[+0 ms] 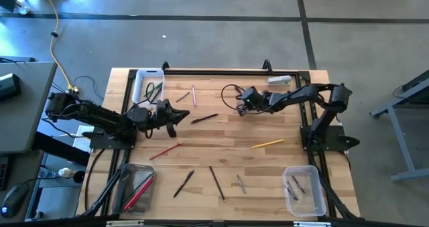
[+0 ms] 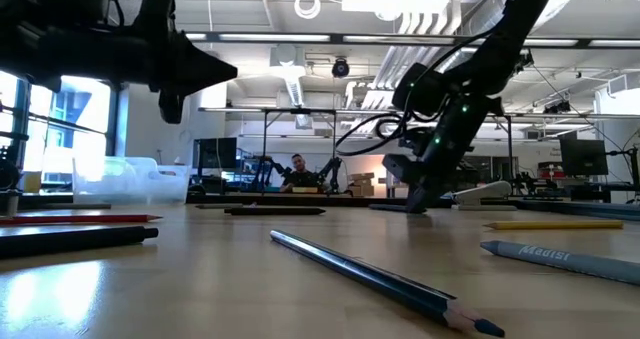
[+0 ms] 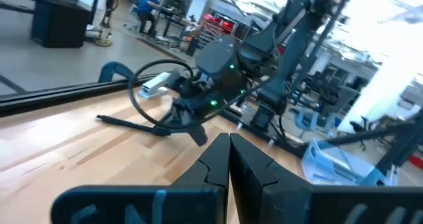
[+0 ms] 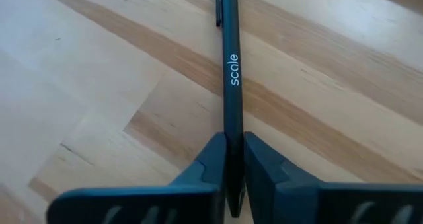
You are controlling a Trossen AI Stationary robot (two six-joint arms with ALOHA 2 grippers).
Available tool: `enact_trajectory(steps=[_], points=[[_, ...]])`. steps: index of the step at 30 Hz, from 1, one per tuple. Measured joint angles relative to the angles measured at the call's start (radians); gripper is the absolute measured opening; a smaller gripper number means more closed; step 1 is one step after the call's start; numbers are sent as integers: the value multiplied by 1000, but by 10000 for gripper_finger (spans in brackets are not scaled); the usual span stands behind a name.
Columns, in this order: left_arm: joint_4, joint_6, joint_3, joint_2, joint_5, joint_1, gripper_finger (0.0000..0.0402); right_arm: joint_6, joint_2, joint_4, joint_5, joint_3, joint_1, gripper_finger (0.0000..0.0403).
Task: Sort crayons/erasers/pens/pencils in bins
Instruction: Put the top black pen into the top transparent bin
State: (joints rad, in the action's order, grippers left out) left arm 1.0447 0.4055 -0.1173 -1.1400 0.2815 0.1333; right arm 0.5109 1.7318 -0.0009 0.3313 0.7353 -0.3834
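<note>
My right gripper (image 4: 234,141) reaches in from the table's right and is shut on a black pen (image 4: 231,72) marked "scale", near the table's middle (image 1: 204,118). My left gripper (image 3: 229,141) is shut and holds nothing. It hovers above the table just left of that pen (image 1: 178,113). Loose sticks lie flat on the wood: pink (image 1: 194,95), red (image 1: 165,150), yellow (image 1: 267,144), two black (image 1: 184,183) (image 1: 216,182) and grey (image 1: 240,183). Three clear bins stand at the far left (image 1: 141,76), near left (image 1: 122,187) and near right (image 1: 315,187). My right gripper pinches the black pen between its two fingers at the end nearest the right arm (image 4: 232,128). The fingers lie along the pen, which points away from them toward the table's left. Whether its free end (image 1: 193,122) rests on the wood, I cannot tell.
The far-left bin holds green sticks (image 1: 154,91), the near-left bin red ones (image 1: 139,190), the near-right bin grey ones (image 1: 295,187). A black cable loops beside the right gripper (image 1: 231,93). A black frame rail runs along the table's far edge (image 1: 221,71).
</note>
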Motion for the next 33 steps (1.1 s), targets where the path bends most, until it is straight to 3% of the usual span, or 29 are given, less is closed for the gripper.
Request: enact_trajectory(steps=[5, 13, 19, 28, 33], points=[[0, 37, 0, 0, -18, 29, 0, -12, -45, 118, -62, -35, 43, 8], [-2, 102, -2, -1, -119, 57, 0, 80, -54, 719, -123, -240, 148, 6], [-32, 76, -81, -35, -168, 21, 17, -13, -55, 1118, -124, -309, 251, 6], [-31, -35, -300, -219, -168, -26, 105, -259, -55, 1307, -127, -258, 386, 5], [5, -115, -384, -258, -168, -31, 148, -336, -56, 1395, -126, -250, 445, 5]])
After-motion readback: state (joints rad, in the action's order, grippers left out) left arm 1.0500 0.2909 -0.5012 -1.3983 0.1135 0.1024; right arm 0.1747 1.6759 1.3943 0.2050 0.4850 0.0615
